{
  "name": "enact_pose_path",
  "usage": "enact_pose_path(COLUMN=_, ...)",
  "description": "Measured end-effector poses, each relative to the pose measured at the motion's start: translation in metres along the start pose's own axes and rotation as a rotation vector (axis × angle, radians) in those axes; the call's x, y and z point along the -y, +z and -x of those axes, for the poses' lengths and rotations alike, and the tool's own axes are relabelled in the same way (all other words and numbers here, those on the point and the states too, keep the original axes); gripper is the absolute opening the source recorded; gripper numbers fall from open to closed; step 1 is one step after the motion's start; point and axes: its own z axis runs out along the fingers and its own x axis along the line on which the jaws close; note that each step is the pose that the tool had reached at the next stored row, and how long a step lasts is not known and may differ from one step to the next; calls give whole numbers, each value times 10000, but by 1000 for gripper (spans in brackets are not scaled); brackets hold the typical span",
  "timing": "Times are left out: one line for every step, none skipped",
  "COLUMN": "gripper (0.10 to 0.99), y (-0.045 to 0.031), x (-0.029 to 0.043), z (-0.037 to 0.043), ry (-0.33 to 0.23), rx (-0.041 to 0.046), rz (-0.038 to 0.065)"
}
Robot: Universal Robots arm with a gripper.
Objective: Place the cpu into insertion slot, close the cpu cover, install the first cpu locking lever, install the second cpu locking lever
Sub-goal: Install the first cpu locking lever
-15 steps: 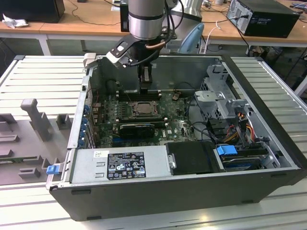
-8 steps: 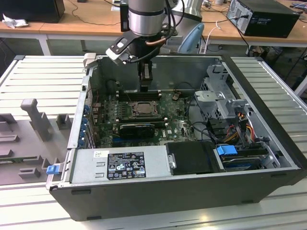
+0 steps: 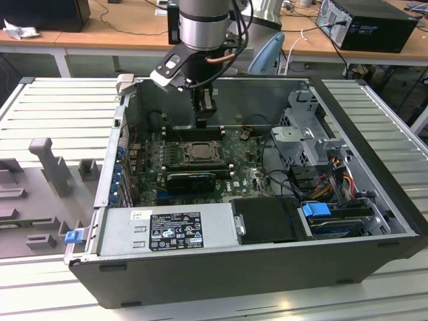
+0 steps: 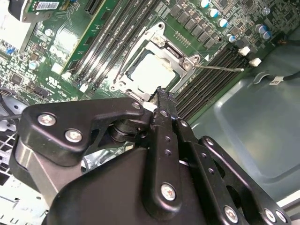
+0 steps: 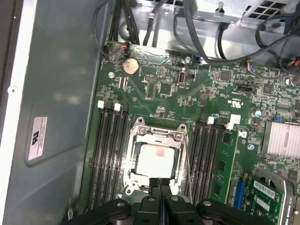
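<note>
Open computer case on a ribbed metal bench [image 3: 53, 107]. The case [image 3: 267, 267] is a dark rectangular shell with matt walls, lying on its side with its interior exposed. A cylindrical arm [image 3: 204, 27] of brushed grey metal comes down into it from above. Along the near wall lies a boxy, dull-silver power supply [image 3: 167, 231] with a dark label.

The case floor carries a glossy green circuit board [image 5: 164, 93] studded with small components. Long black memory slots [image 5: 110, 154] run in parallel rows on either side of the socket.

The black claw [image 5: 160, 183] is built of matt plates fastened with bright screw heads. Its two narrow fingers are pressed together with nothing between them. In both wrist views its tips [image 4: 161, 93] stand at one edge of the socket. Whether they touch it cannot be told.

The insertion slot [image 3: 184, 150] sits mid-board, square and dark, with a silvery rim. The cpu cover [image 5: 159, 133], a thin grey metal frame, lies flat over it. Its square cut-out exposes the chip.

The cpu [image 5: 157, 159] rests inside the slot as a flat square with a smooth pale beige-silver face [image 4: 151, 71].

In the second wrist view a thin silvery rod [image 4: 220, 69] projects from one frame corner across the memory slots. A small round silver disc [image 5: 130, 66] sits near the board's far edge.
</note>
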Motion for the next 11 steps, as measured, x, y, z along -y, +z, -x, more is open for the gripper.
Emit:
enact_pose_path(gripper=106, y=0, x=0, z=0, ry=-74, rx=-1, rz=0)
enact_pose_path(gripper=106, y=0, x=0, z=0, ry=-134, rx=-2, rz=0)
enact_pose_path(gripper=106, y=0, x=0, z=0, ry=-189, rx=-2, rz=0)
enact_pose_path(gripper=106, y=0, x=0, z=0, ry=-249, rx=-3, rz=0)
enact_pose_path(gripper=106, y=0, x=0, z=0, ry=-340, rx=-4, rz=0)
enact_pose_path(gripper=106, y=0, x=0, z=0, ry=-411, rx=-5, rz=0)
enact_pose_path(gripper=106, y=0, x=0, z=0, ry=-461, rx=-5, rz=0)
enact_pose_path(gripper=106, y=0, x=0, z=0, ry=-528, rx=-6, rz=0)
enact_pose_path(gripper=106, y=0, x=0, z=0, ry=-579, rx=-7, rz=0)
enact_pose_path(gripper=106, y=0, x=0, z=0, ry=-650, rx=-8, rz=0)
enact_pose_path(gripper=106, y=0, x=0, z=0, ry=-714, rx=-9, rz=0)
